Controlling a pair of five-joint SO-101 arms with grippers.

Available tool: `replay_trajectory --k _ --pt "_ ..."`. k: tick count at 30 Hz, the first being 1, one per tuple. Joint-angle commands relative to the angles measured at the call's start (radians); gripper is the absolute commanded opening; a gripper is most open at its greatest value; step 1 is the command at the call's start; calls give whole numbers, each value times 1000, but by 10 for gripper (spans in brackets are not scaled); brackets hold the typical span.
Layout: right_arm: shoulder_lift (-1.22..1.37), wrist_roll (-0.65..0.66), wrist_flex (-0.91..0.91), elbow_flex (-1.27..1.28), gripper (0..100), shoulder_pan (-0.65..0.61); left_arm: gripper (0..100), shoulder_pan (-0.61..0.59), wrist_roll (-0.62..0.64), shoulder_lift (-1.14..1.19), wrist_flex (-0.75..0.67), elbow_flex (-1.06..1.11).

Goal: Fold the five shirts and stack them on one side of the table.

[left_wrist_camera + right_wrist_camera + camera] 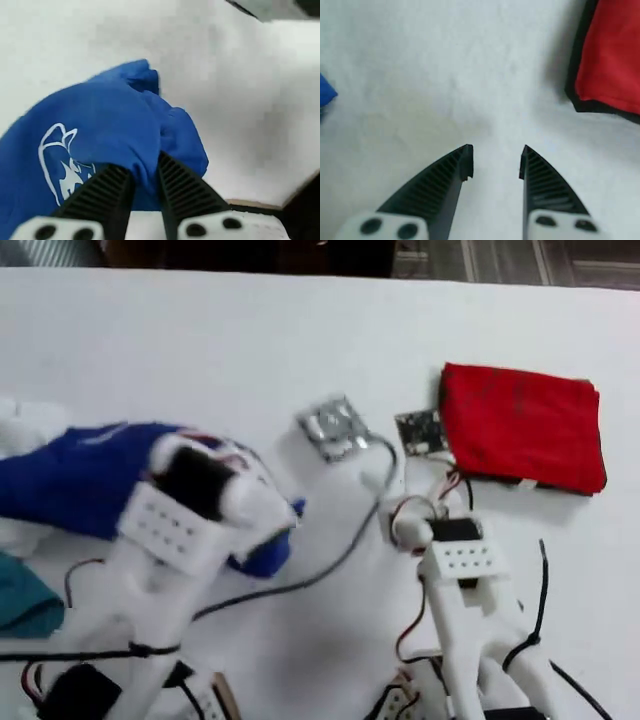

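Left end effector: closed on a fold of the blue shirt, with the fabric pinched between both fingers.
Blue shirt: bunched and not folded, at the left side of the table and reaching its left edge. A white printed emblem is noted in the left wrist view.
Right end effector: fingers moderately apart with nothing between them, held over bare table near the middle.
Red shirt: folded into a rectangle and laid flat toward the right edge of the table, on top of a black layer.
Black layer: seen as a thin edge under the red shirt.
Teal shirt: crumpled at the left edge, toward the near-left corner.
Silvery module: above mid-table.
Dark circuit board: just beside the red shirt's left side.
Grey cable: hanging above the table from the module back to the left arm.
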Motion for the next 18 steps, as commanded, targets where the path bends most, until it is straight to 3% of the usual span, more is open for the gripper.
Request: replay_trajectory --k 1,10,18 --pt "-31 -8 -85 28 161 7 24 2 2 -31 -18 99" --pt "108 -9 -166 -21 162 -74 24 -408 -124 -32 -44 91" --pt "415 -9 -48 -272 162 -142 24 -459 -129 -32 0 71"
